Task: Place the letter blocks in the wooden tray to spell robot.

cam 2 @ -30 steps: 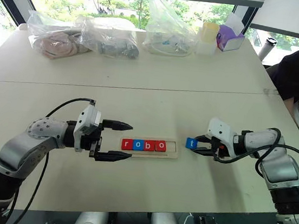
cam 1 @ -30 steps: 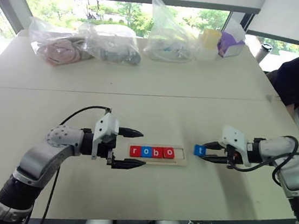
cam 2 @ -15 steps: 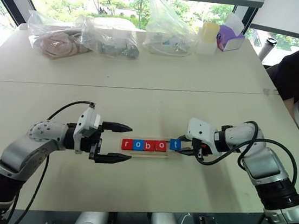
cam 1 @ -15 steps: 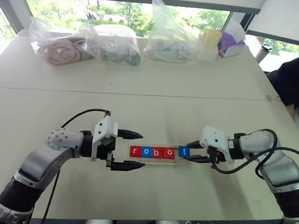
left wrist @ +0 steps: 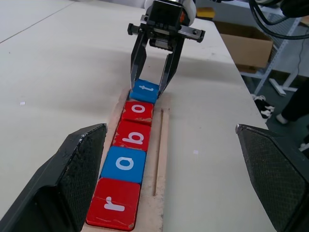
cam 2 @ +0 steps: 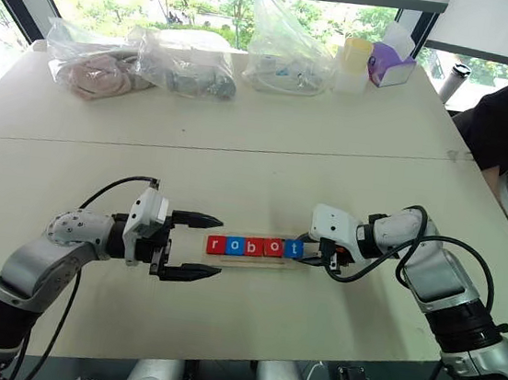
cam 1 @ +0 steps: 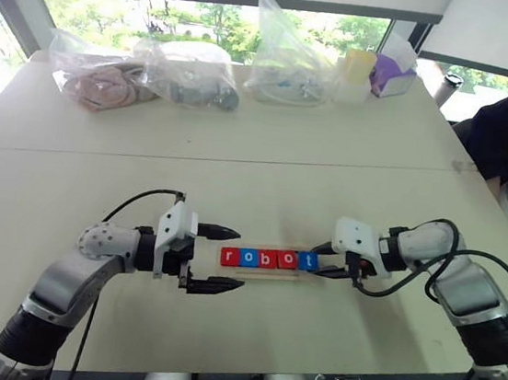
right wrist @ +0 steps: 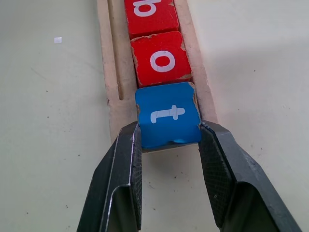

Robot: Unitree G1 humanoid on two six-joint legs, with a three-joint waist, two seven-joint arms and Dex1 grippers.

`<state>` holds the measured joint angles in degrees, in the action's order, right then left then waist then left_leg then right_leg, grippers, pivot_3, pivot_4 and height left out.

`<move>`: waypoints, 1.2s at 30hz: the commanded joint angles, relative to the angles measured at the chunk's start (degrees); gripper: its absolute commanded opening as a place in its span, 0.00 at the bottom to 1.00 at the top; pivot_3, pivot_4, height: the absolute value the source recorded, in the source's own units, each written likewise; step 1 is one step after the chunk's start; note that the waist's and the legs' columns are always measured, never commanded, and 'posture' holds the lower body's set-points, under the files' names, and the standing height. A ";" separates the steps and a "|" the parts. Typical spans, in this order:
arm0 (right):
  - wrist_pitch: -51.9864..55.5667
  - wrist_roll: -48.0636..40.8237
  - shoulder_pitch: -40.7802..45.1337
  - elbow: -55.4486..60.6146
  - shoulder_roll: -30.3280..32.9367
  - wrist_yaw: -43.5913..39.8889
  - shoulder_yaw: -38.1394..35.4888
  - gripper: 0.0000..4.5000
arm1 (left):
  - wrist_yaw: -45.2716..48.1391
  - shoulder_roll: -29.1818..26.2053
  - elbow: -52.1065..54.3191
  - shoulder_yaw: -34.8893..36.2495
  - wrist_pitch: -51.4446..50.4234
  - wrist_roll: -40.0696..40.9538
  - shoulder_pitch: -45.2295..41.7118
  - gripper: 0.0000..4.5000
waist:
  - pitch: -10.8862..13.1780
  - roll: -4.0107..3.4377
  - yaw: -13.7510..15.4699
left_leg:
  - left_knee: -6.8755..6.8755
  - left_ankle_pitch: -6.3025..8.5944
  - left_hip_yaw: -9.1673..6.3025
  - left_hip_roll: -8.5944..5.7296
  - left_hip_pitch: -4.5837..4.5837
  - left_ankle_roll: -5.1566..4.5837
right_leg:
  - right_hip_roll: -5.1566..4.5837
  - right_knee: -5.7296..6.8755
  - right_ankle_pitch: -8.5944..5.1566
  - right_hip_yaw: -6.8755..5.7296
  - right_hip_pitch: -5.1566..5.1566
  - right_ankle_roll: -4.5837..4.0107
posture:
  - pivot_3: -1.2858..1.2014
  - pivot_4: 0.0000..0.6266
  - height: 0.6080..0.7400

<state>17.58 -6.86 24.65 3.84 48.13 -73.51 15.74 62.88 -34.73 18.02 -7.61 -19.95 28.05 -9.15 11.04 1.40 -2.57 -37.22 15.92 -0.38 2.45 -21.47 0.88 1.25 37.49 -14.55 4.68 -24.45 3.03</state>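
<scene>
A pale table (cam 1: 268, 155) stands before bright windows (cam 1: 210, 18) showing green trees.

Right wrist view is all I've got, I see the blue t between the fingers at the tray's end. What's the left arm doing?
Observer: The left gripper hangs open at the tray's other end, beside the red r block, gripping nothing.
Operator: Are all five letters lined up?
Observer: Yes, r, o, b, o sit in the wooden tray, and the blue t block follows the second o, reading robot.
Operator: Is the t let go yet?
Observer: No, the right gripper is shut on it, one finger on each side.
</scene>
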 commanded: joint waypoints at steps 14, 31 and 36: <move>0.59 0.67 1.19 2.70 -1.99 0.32 0.76 0.24 | -0.32 -0.09 1.45 0.52 0.85 0.42 0.25 1.00 | 0.00 0.00 0.01 | -0.01 0.00 0.00 0.00 0.00 0.00 | 0.00 0.01 0.01 0.00 0.00 0.00 | 0.52 0.24 1.00; 1.79 0.19 2.66 3.53 -1.97 -0.29 0.15 0.98 | -1.41 0.89 1.07 0.14 -0.76 0.58 -2.07 1.00 | 0.00 0.00 0.04 | -0.01 0.00 0.00 0.00 0.00 0.00 | 0.00 0.03 0.03 0.00 0.00 0.02 | 0.52 0.24 1.00; 3.49 -0.96 3.29 5.02 -0.99 -0.21 -1.63 0.98 | -2.17 0.83 2.24 0.17 -2.36 0.94 -2.49 1.00 | 0.00 0.00 0.04 | -0.01 0.00 -0.01 0.00 0.00 0.00 | 0.00 0.03 0.03 -0.01 0.00 0.03 | 0.52 0.24 1.00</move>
<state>20.76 -6.44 26.92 6.60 46.24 -73.62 16.32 60.93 -33.76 18.21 -7.73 -22.02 28.07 -11.15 11.03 1.40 -2.52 -37.24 15.92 -0.39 2.45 -21.48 0.88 1.25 37.52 -14.52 4.67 -24.45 3.06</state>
